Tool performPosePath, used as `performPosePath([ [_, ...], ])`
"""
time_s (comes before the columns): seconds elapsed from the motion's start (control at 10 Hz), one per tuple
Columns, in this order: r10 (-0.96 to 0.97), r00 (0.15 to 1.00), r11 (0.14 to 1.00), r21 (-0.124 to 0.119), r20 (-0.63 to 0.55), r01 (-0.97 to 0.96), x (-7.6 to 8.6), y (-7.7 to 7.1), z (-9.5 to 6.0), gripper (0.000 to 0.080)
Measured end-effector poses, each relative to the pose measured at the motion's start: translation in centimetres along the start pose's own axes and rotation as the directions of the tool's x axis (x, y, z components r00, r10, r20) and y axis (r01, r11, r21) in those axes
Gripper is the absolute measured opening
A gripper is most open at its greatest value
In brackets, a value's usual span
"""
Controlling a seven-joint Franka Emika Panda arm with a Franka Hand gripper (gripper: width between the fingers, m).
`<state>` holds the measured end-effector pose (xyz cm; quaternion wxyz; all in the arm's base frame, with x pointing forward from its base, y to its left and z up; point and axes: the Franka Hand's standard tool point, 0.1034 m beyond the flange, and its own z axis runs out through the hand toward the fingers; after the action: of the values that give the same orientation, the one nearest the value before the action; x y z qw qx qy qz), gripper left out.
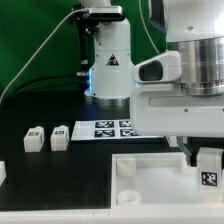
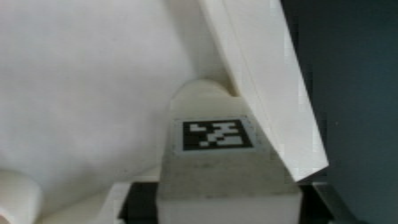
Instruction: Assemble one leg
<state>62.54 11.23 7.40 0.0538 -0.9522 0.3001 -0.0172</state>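
My gripper [image 1: 207, 160] is shut on a white leg [image 1: 208, 169] with a black-and-white tag and holds it over the right part of the large white tray-like part [image 1: 150, 175] at the front. In the wrist view the leg [image 2: 217, 140] fills the middle between the dark fingers [image 2: 146, 200], and its far end points into a corner of the tray [image 2: 89, 90], by the raised rim [image 2: 267, 80]. I cannot tell whether the leg touches the tray. Two more legs [image 1: 34, 138] [image 1: 59, 136] lie on the black table at the exterior view's left.
The marker board [image 1: 112, 128] lies flat behind the tray. A white robot base [image 1: 108, 60] stands at the back. Another white part [image 1: 2, 172] shows at the left edge. A cable [image 1: 40, 55] runs across the green backdrop.
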Motion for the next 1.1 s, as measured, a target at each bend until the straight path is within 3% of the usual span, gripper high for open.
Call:
performPosePath([
  [0.2, 0.411, 0.911, 0.910, -0.073, 0.039, -0.408, 0.52, -0.19, 0.04, 0.0292],
  [0.4, 0.794, 0.606, 0.607, -0.101, 0.042, -0.788, 0.55, -0.10, 0.02, 0.0292],
  [0.5, 0.795, 0.606, 0.607, -0.103, 0.042, -0.788, 0.64, 0.03, -0.01, 0.0293],
  [0.7, 0.885, 0.465, 0.465, -0.109, 0.025, -0.879, 0.40, -0.18, 0.03, 0.0293],
  [0.9, 0.909, 0.416, 0.415, -0.096, 0.011, -0.905, 0.03, 0.44, 0.05, 0.0293],
  [1.0, 0.939, 0.344, 0.344, -0.075, 0.006, -0.936, -0.09, 0.59, 0.03, 0.0294],
  [1.1, 0.970, 0.243, 0.242, -0.074, 0.004, -0.967, -0.13, 0.39, 0.01, 0.0294],
])
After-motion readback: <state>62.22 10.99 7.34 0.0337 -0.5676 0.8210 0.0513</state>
